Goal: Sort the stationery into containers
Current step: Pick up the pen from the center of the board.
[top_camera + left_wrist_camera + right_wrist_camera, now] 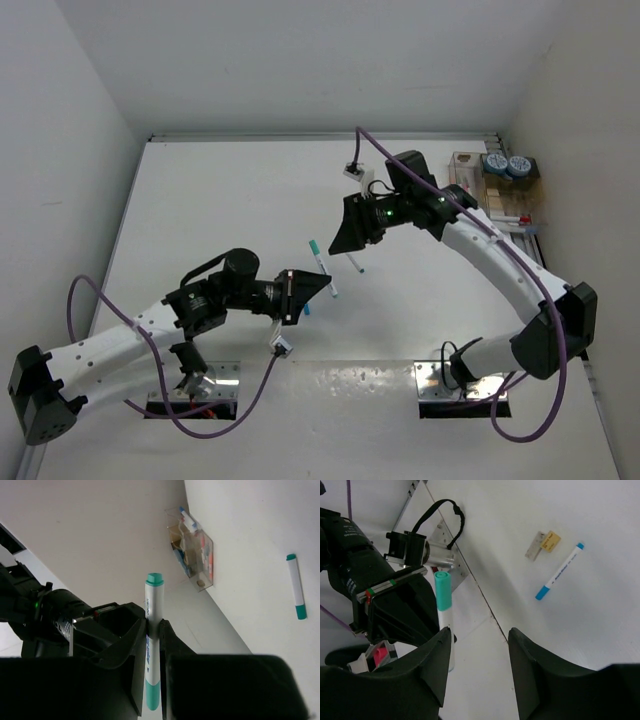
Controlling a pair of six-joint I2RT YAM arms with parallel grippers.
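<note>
Left gripper (152,630): black, hard-edged plastic fingers pressed onto a teal-capped pen (153,645); the pen is slim, with a round white barrel, blue print along it, a matte teal cap at the far end and a teal plug at the near end; it stands upright in the left wrist view, gripped mid-barrel, cap clear of the fingertips.

Right gripper (480,632): jaws half open with nothing between them; fingers (437,665) are broad, smooth, dark wedges; in its own view the held pen stands at 10 o'clock of the gap, just beside the left-side finger, lower end hidden behind it; contact cannot be told.

From above, both grippers meet near the table's centre; the table (220,200) is flat, matte white.

Loose on the table: a second teal-ended pen (296,586) at 3 o'clock in the left wrist view; a blue-ended pen (559,571) at 2 o'clock in the right wrist view, with a small tan block (551,541) and a pale block (535,546) touching each other just above it.

Containers (212,555): clear thin-walled plastic beside tan, at 2 o'clock of the table against the right wall; two round blue-grey rolls (506,164) sit at the far end; red-capped pens lie in the clear part.
</note>
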